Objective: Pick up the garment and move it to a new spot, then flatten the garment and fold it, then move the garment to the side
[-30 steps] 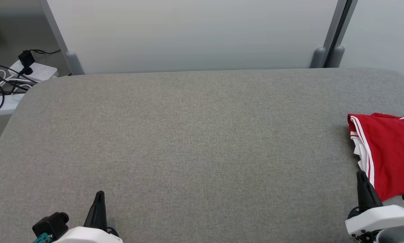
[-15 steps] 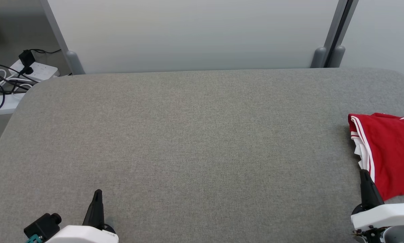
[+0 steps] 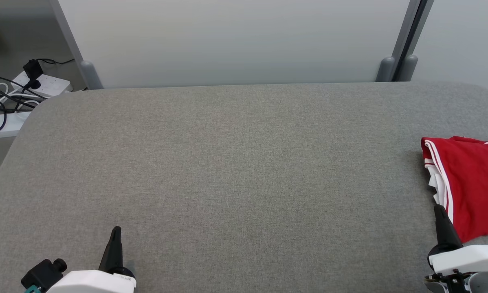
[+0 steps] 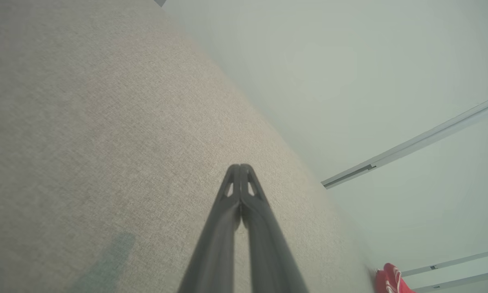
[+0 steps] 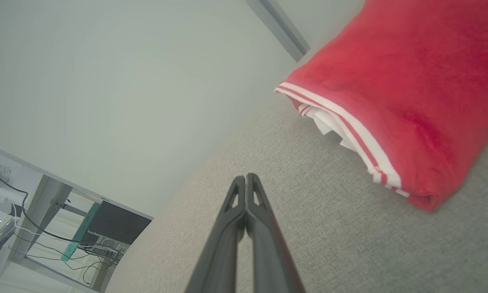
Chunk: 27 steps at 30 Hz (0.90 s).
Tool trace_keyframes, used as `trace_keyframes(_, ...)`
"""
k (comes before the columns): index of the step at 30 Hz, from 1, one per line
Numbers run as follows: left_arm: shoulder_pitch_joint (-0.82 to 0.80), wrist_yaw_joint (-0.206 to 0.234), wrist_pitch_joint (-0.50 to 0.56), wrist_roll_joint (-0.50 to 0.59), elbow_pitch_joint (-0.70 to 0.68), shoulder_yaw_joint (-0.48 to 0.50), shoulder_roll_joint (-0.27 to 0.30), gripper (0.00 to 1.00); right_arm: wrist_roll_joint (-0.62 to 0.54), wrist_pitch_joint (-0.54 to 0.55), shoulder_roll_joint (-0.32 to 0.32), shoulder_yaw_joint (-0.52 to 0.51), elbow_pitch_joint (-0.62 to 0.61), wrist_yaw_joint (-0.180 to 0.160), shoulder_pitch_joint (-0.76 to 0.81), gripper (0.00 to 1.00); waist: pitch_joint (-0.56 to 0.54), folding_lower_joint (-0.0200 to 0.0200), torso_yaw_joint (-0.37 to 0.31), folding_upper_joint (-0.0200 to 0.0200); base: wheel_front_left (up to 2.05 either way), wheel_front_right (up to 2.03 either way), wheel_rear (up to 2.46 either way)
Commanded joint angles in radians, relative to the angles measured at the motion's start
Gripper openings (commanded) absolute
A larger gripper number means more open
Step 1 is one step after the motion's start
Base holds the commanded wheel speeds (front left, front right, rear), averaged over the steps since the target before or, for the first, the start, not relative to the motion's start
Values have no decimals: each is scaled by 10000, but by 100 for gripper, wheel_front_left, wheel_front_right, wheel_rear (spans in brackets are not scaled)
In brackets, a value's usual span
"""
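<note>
Garment (image 3: 470,185), a single red piece with white stripes, lies in a compact bundle at the 3 o'clock edge of the grey table (image 3: 227,162) in the head view, partly cut off by the frame. Its striped edge runs roughly from 12 to 6 o'clock. From the right gripper (image 3: 438,209) it sits at about 1 o'clock, just beside the fingertips but apparently not touching. The right wrist view puts the cloth (image 5: 394,93) at 1 to 2 o'clock of the tips (image 5: 246,177). The left gripper (image 3: 115,230), at 7 o'clock, is well apart from it, so any reach looks to fall to the right arm. Both pairs of jaws are pressed together, holding nothing. Count: one garment, two grippers, one table.
</note>
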Motion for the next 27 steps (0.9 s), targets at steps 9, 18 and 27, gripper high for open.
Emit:
trace_keyframes(9,-643,-184,274,-1125,-391,301,185,0,1189,304,-40,11,-498,32,-216,0,6,-1,10,0,0,0,0)
trace_keyframes(18,-706,-281,539,-2162,-478,395,195,0,2260,569,-7,-31,-620,34,-198,0,12,-1,21,0,0,0,0)
trace_keyframes(27,-775,-388,833,-3311,-575,500,206,0,3446,863,29,-78,-755,37,-178,0,19,-1,32,0,0,0,0)
